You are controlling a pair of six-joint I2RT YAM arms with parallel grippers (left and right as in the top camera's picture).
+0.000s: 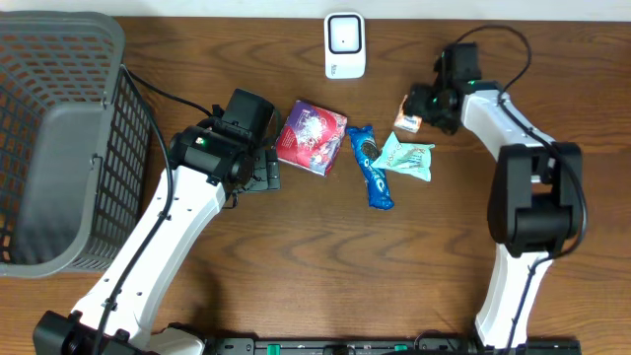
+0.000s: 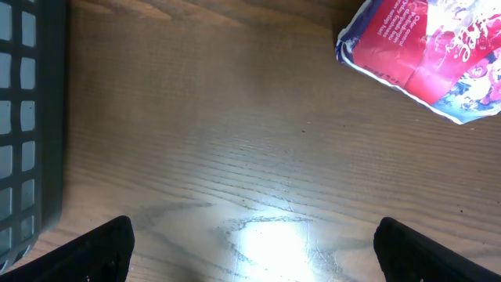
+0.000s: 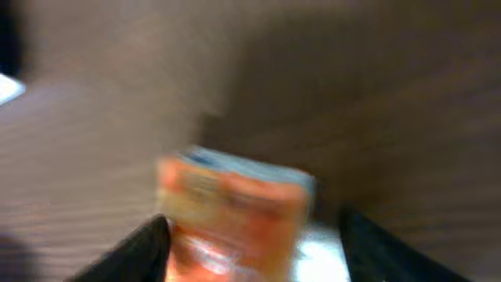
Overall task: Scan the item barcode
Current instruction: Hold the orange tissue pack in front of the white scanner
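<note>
The barcode scanner (image 1: pixel 344 44) is a white, rounded-rectangular unit with a dark-rimmed window on its face. It sits square to the frame at top centre of the overhead view.

The item is a small orange packet (image 1: pixel 408 116) with a pale band along one edge. In the overhead view it sits tilted in the upper part of the frame, to the right of the barcode scanner and lower. In my right wrist view it fills the lower middle, blurred, its print unreadable and its pale edge uppermost. It lies between the fingers of my right gripper (image 3: pixel 252 231), with a bright gap on its right side. I cannot tell whether it rests on the wood.
</note>
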